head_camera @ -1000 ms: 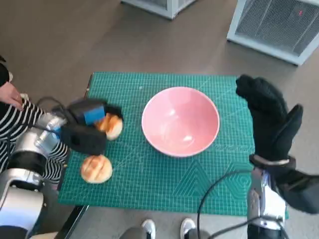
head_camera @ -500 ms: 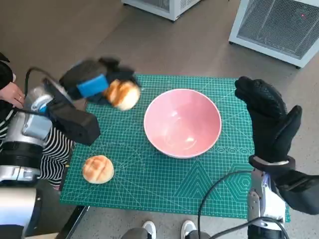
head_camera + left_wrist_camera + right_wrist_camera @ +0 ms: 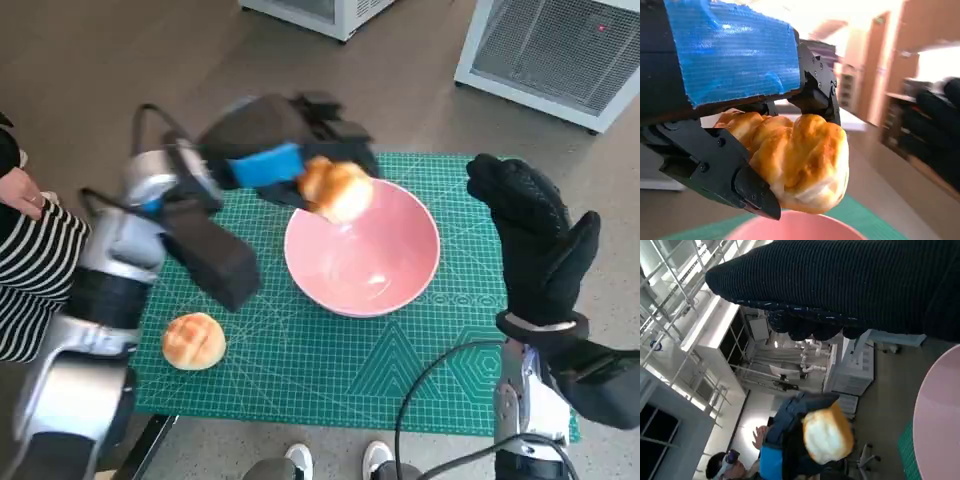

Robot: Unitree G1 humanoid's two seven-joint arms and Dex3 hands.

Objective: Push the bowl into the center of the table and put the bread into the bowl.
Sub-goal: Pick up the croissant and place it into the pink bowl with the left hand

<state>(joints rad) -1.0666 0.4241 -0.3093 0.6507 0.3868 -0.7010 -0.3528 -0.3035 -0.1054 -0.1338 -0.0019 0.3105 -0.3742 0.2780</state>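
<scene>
Bread carried over bowl rim, left hand fingers grasping it, right hand released.

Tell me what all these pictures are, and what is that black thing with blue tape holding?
It is a robot at a small table, seen through three cameras. One sits on its head and looks down; one sits behind each robot hand. The black thing with blue tape is the left robot hand. It holds a bread roll above the rim of a pink bowl. The close picture from behind that hand shows the same roll between black fingers. The right robot hand wears a black glove and holds nothing; it stands beside the bowl. A second roll lies on the green mat. The sideways picture comes from behind the glove. A person's striped clothing shows at the edge.
</scene>
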